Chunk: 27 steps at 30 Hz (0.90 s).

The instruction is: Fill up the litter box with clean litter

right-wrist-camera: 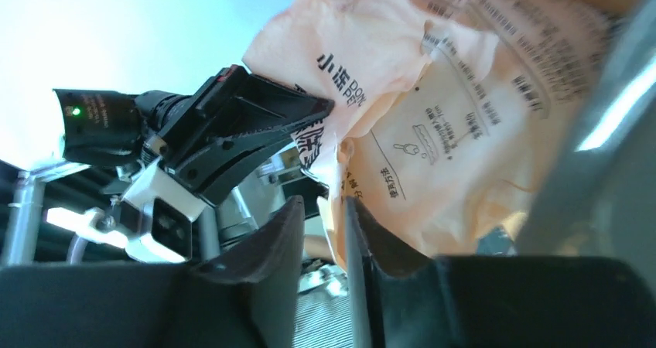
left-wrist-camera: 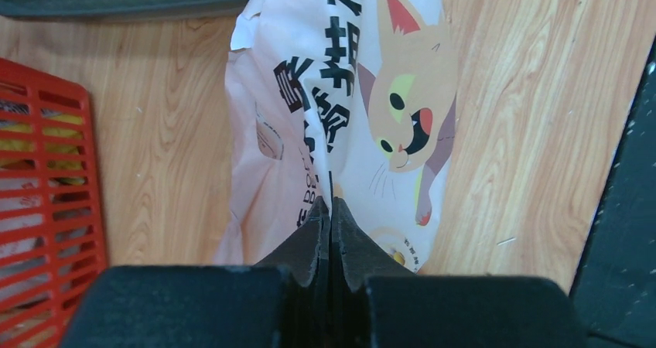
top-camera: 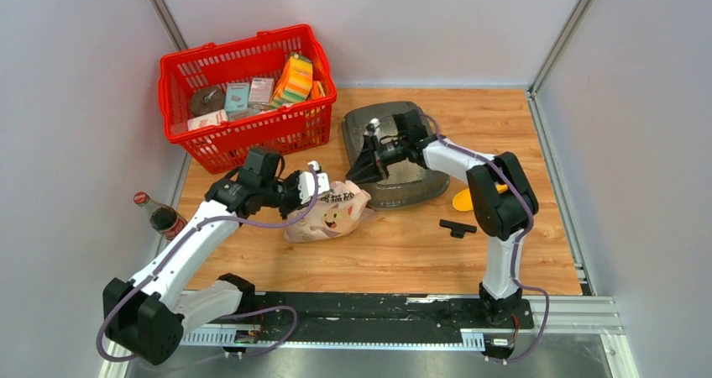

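**Left pinches bag, right slack**

My left gripper is closed tight on a fold of the bag, and the paper comes up from between my jaws with the cat print facing up. My right gripper has its jaws slightly apart. The bag's other edge sits at the gap, which looks wider than the paper. The bag lies on the table between my two grippers. The litter box is just beyond the bag at the far side, right of the red basket, with my right arm reaching across it.
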{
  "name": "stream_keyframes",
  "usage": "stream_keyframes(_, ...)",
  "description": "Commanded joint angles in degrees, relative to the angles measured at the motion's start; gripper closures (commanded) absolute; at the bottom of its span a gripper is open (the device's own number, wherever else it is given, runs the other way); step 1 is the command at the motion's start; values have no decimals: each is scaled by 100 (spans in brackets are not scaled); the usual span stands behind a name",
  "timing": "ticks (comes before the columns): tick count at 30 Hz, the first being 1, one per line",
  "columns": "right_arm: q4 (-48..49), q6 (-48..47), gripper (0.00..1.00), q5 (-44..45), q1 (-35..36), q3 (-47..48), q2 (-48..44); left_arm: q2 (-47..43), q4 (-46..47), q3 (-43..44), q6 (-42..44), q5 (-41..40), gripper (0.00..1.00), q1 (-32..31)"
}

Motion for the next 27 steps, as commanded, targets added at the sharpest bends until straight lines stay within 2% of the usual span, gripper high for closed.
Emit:
stream_keyframes(1, -1109, -2382, 63, 318, -550, 813, -657, -392, 783, -377, -1528, 531, 100, -27)
stream_keyframes(2, -1636, -3082, 59, 485, -560, 1026, -770, -418, 1045, -439, -1733, 531, 100, -27)
stream_keyframes(3, -2798, -3985, 58, 930, -560, 1306, -832, -488, 1195, -501, -1944, 540, 100, -27)
stream_keyframes(4, -3297, -5421, 58, 1161, -551, 1527, -894, -533, 1336, -623, -2285, 601, 100, -27)
stream_keyframes(6, -3994, -6678, 54, 2054, -411, 1845, -1262, -681, 1758, -721, -2586, 654, 100, -27)
stream_keyframes(7, -3901, -7432, 47, 2321, -341, 1767, -1464, -726, 1864, -817, -2805, 698, 100, -27)
stream_keyframes(10, -2708, -8262, 37, 2973, 71, 829, -2421, -832, 2190, -932, -3079, 681, 100, -27)
stream_keyframes(11, -2061, -8692, 35, 3130, 186, 373, -2798, -832, 2234, -932, -3141, 629, 100, -27)
stream_keyframes(13, -1818, -9431, 32, 3308, 554, 45, -3021, -814, 2252, -923, -3377, 497, 100, -10)
stream_keyframes(14, -1669, -10192, 32, 3334, 687, -87, -3143, -814, 2313, -941, -3439, 496, 100, -10)
stream_keyframes(18, -754, -11198, 28, 3405, 1215, -1002, -3242, -640, 2497, -1011, -3764, 417, 100, 157)
stream_keyframes(19, -745, -11297, 28, 3326, 1338, -959, -3137, -595, 2550, -985, -4061, 565, 100, 253)
stream_keyframes(22, -780, -11587, 28, 3071, 1557, -905, -2917, -489, 2551, -950, -4135, 628, 100, 360)
stream_keyframes(27, -227, -11755, 27, 3316, 1831, -1064, -2635, -541, 2594, -1002, -4187, 760, 100, 368)
